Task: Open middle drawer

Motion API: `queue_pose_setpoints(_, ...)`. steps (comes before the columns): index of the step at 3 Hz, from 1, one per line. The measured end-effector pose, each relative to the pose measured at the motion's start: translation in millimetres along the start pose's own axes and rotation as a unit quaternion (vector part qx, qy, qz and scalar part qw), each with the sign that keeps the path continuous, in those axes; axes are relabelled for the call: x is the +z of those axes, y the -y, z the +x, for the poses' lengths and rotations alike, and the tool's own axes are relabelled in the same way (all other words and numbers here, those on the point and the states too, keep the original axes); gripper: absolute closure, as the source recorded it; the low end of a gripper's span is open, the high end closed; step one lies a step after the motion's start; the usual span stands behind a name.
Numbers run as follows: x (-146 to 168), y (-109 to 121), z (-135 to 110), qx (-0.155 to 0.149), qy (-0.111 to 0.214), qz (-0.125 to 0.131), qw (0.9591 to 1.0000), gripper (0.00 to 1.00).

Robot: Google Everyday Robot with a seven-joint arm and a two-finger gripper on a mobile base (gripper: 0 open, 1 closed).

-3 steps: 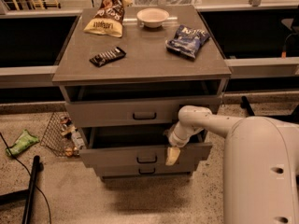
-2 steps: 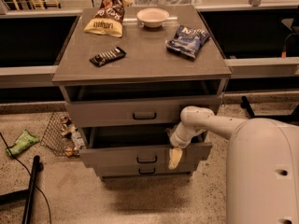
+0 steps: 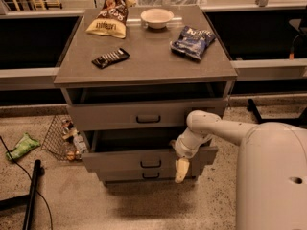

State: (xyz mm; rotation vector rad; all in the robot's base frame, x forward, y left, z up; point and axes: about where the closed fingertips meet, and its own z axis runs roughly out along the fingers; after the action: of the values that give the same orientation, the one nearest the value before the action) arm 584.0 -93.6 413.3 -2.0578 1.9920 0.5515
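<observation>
The grey cabinet has three drawers. The middle drawer, wide and shallow with a small dark handle, stands pulled out a little, with a dark gap above its front. My gripper hangs at the right part of this drawer's front, its pale tip pointing down over the front face, right of the handle. The taller top drawer is shut. The narrow bottom drawer sits just below the middle one.
On the cabinet top lie a yellow snack bag, a white bowl, a blue snack bag and a dark candy bar. A wire basket, a green packet and a black pole are on the floor at left. My pale body fills the lower right.
My gripper has slid slightly to the right along the middle drawer's front. The drawer stands out about as far as before.
</observation>
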Motion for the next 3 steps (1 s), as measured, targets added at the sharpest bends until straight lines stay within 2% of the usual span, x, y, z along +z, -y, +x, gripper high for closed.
queue_pose_setpoints(1,4.5,-22.3,1.7,0.013,-0.007,-0.044,0.9989,0.19)
queue_pose_setpoints(2,0.6,-33.5,-2.9,0.013,-0.015,-0.059,0.9981,0.42)
queue_pose_setpoints(3,-8.4,-50.8,-10.7,0.012,-0.019,-0.068,0.9974,0.73)
